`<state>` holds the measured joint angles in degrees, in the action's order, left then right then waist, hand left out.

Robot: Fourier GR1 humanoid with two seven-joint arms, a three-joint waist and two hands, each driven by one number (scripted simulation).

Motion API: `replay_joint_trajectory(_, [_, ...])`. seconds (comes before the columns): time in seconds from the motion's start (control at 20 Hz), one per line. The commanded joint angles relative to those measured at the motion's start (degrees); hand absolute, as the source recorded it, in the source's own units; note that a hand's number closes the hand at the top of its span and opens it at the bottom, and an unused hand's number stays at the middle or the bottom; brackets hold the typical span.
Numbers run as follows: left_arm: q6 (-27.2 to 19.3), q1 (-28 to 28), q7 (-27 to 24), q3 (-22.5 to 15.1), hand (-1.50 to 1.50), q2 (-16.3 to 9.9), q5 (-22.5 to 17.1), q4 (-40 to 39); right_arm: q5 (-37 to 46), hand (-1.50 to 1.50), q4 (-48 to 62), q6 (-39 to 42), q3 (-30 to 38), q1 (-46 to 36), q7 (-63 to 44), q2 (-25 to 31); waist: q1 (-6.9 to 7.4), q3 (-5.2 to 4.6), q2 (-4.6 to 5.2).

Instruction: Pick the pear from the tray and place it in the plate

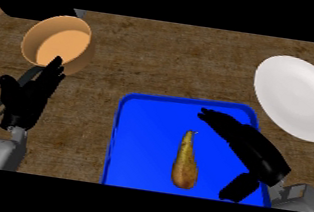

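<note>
The right hand hovers over the tray, fingers straight and close together, the pear lying on the tray just left of it. The plate sits beyond on the counter. The left hand rests open below a bowl.

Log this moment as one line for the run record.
stage: pre-grasp | pear: lying in blue tray | right hand: open above tray, right of pear | left hand: open, resting | white plate: bare
</note>
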<state>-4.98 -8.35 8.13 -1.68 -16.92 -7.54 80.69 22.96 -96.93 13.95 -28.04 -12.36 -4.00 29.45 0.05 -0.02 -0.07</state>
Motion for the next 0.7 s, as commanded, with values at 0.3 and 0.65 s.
replay_joint_trajectory(0.3, [2.40, 0.38, 0.51, 2.35, 0.00, 0.16, -0.13, 0.14, 12.98, -1.50, 1.72, 6.24, -4.84, -2.94, -9.69, -4.97, 0.07, 0.01, 0.03])
replay_joint_trajectory(0.65, [1.19, -2.78, -0.53, 2.55, 0.00, 2.70, 3.08, -2.42, 15.83, -1.50, 8.72, 13.68, -2.00, -7.14, -9.67, -9.91, 0.04, 0.01, 0.09])
